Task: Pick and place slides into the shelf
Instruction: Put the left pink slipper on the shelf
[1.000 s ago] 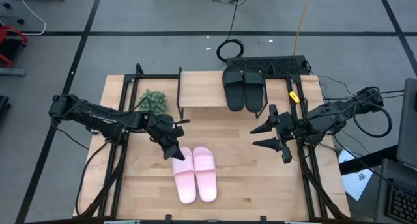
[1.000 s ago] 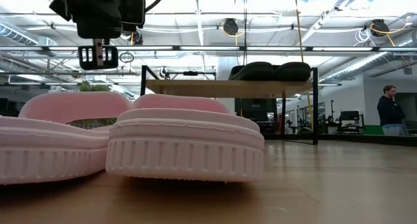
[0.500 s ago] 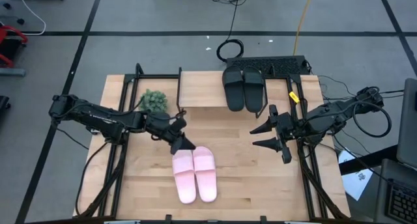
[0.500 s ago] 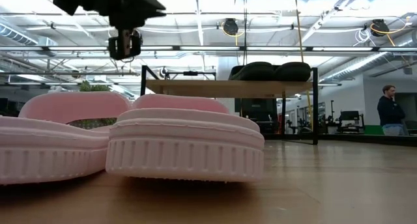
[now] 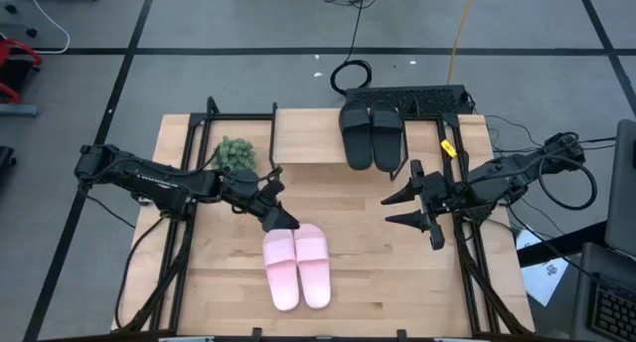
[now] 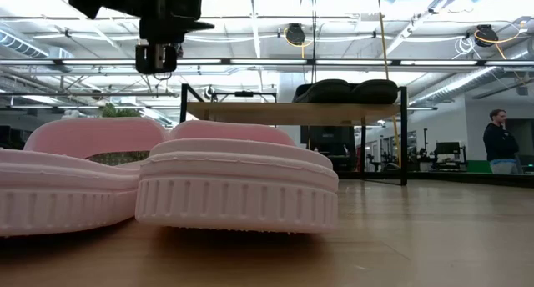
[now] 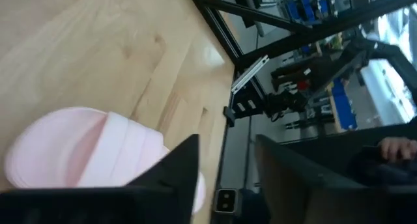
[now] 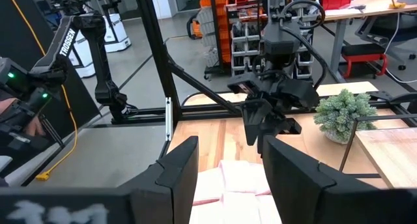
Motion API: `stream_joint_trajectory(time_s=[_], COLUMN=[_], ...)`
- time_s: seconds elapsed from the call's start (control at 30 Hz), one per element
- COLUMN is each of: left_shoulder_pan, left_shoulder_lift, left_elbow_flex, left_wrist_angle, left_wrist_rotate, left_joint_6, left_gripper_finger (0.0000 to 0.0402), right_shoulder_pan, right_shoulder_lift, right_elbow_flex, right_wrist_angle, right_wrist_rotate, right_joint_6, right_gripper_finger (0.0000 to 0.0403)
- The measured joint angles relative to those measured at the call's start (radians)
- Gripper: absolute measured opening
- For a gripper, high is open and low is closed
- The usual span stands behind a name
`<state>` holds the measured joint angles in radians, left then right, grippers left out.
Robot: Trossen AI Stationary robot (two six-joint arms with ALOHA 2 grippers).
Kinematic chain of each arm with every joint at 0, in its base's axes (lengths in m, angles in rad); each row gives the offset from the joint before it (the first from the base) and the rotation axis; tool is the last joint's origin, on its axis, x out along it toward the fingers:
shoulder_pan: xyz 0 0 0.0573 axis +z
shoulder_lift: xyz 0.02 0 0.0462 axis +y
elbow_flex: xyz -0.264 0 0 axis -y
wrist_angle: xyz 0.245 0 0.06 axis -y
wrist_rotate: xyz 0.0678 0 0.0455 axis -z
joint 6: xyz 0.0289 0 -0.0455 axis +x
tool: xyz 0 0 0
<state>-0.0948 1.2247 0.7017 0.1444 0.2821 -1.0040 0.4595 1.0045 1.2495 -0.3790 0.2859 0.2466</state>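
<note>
We've got the left end effector (image 5: 279, 219) parted and empty right at the pink slides (image 5: 296, 265), which run 12-to-6 toward its 5 o'clock, far nearer than the open, empty right end effector (image 5: 397, 209).

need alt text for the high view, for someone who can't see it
Overhead view of a wooden table: the left end effector hovers at the toe end of a pink pair of slides lying mid-table. A black pair of slides sits on the shelf at the far edge, beside a small green plant. The right end effector waits open at the right.
</note>
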Motion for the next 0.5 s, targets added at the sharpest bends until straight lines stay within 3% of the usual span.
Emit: stream_joint_trajectory(time_s=[0.2,0.37,0.5], left_shoulder_pan=[-0.008,-0.004,-0.004], left_shoulder_lift=[0.000,0.000,0.000], left_elbow_flex=[0.000,0.001,0.001], left_wrist_angle=[-0.086,-0.265,-0.290], left_wrist_rotate=[0.030,0.175,0.221], left_joint_6=[0.094,0.087,0.125], left_gripper_finger=[0.0226,0.0236,0.0237], right_shoulder_pan=[0.000,0.000,0.000], right_shoulder_lift=[0.000,0.000,0.000], right_elbow_flex=[0.000,0.000,0.000], right_wrist_angle=[0.000,0.000,0.001], right_wrist_rotate=[-0.003,-0.003,-0.003], right_joint_6=[0.002,0.003,0.003], right_gripper_finger=[0.0160,0.0160,0.0160])
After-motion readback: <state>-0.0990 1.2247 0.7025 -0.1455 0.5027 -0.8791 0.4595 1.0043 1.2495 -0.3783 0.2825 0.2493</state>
